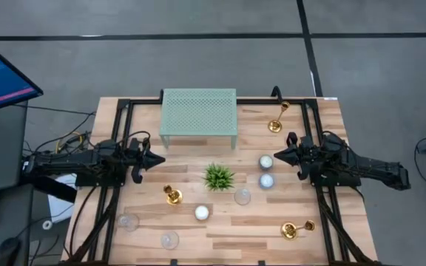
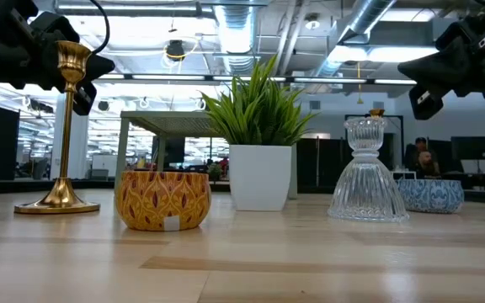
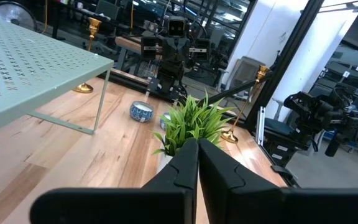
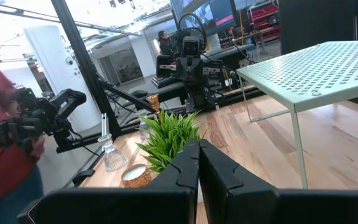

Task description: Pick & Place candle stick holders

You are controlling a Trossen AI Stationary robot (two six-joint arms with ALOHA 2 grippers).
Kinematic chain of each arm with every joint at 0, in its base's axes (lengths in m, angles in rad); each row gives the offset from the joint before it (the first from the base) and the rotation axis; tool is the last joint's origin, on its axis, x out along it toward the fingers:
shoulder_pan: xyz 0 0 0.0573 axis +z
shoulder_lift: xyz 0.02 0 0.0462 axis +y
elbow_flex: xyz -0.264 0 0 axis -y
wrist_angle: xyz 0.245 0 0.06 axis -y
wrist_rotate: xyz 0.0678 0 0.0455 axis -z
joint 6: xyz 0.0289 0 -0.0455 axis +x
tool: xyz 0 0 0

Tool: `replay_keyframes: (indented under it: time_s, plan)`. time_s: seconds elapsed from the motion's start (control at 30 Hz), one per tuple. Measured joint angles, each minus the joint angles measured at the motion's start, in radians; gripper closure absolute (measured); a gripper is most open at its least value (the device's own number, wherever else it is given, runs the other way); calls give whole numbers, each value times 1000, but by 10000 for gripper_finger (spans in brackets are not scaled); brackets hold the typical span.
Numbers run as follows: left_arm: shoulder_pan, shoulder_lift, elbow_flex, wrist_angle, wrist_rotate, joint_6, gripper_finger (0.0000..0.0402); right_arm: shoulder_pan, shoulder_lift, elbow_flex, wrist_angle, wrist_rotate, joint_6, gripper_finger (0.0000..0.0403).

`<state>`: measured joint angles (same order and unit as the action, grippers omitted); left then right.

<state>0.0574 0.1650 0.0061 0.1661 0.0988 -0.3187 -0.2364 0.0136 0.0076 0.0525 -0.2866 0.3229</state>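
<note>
Three gold candle stick holders stand upright on their round bases on the wooden table: one at the far right (image 1: 274,122), one left of centre (image 1: 171,194) (image 2: 66,126), one near the front right (image 1: 293,230). My left gripper (image 1: 160,158) (image 3: 197,149) hangs shut and level over the table's left side, pointing at the middle. My right gripper (image 1: 278,155) (image 4: 199,149) hangs shut and level over the right side, facing it. Both are above the table and clear of every holder.
A pale green perforated shelf (image 1: 198,114) stands at the far middle. A potted plant (image 1: 218,177) is at the centre, with two blue-patterned cups (image 1: 265,162) to its right. Clear glass candle stick holders and an orange-patterned candle cup (image 2: 162,199) lie nearer the front. A person's red sleeve (image 4: 5,143) shows beyond the table.
</note>
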Motion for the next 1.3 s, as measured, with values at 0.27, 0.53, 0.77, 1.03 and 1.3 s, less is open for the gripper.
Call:
replay_keyframes:
  time_s: [0.27, 0.53, 0.77, 1.03, 1.3]
  plan:
    - [0, 1, 0, 20, 0, -1, 389, 0, 0, 0, 0, 0, 0, 403]
    - [0, 1, 0, 35, 2, -142, 389, 0, 0, 0, 0, 0, -61, 403]
    - [1, 1, 0, 147, -34, -348, 389, -2, 0, 0, 0, 0, -194, 403]
    - [1, 1, 0, 339, -125, -371, 389, 1, 0, 0, 2, -1, -158, 403]
    - [1, 1, 0, 447, -217, -379, 389, 2, 0, 0, 13, -1, 178, 403]
